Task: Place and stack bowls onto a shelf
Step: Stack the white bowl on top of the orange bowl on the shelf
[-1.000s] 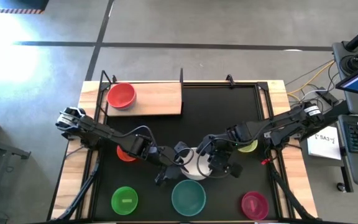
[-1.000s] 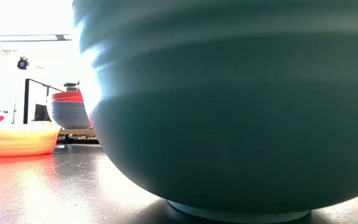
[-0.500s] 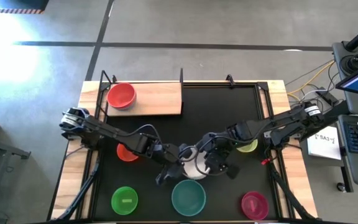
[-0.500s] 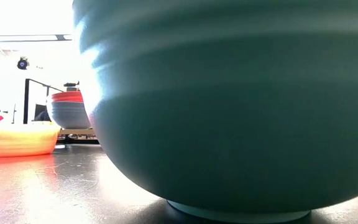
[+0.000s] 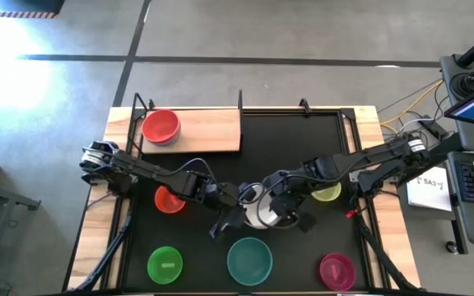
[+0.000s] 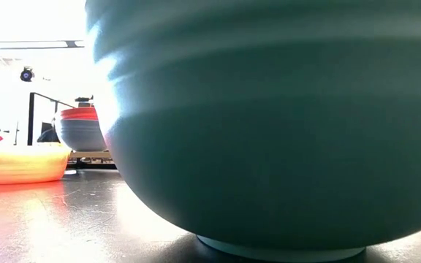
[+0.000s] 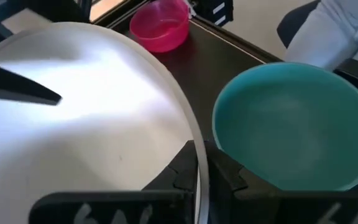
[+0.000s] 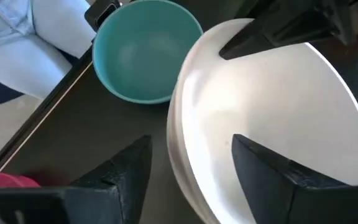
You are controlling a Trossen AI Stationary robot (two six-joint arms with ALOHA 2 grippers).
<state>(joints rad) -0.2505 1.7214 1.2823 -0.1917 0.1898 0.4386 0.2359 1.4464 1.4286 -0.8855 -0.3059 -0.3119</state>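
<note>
1. High view: the left gripper (image 5: 235, 212) and right gripper (image 5: 280, 205) meet over the white bowl (image 5: 259, 215) at the mat's middle, one on each side of its rim. The teal bowl (image 5: 248, 260) sits just in front of it, near the mat's front edge, between the green bowl (image 5: 164, 265) and the magenta bowl (image 5: 336, 270). The orange bowl (image 5: 168, 199) lies by the left arm, and the yellow-green bowl (image 5: 327, 192) under the right arm. The red bowl (image 5: 160, 126) stands at the left end of the shelf (image 5: 212, 131); the rest of the board is bare.
2. Low view: the teal bowl's wall (image 6: 269, 124) fills most of the picture. To one side are the orange bowl (image 6: 20, 164) and, farther back, the red bowl stacked in a blue-grey bowl (image 6: 80, 134).
3. Left wrist view: narrow fingers (image 7: 185, 171) pinch the white bowl's rim (image 7: 194, 143), teal bowl (image 7: 291, 124) just beside.
4. Right wrist view: wide fingers (image 8: 272, 168) straddle the white bowl's edge (image 8: 179, 124), one inside, one outside; whether they grip it, I cannot tell.
</note>
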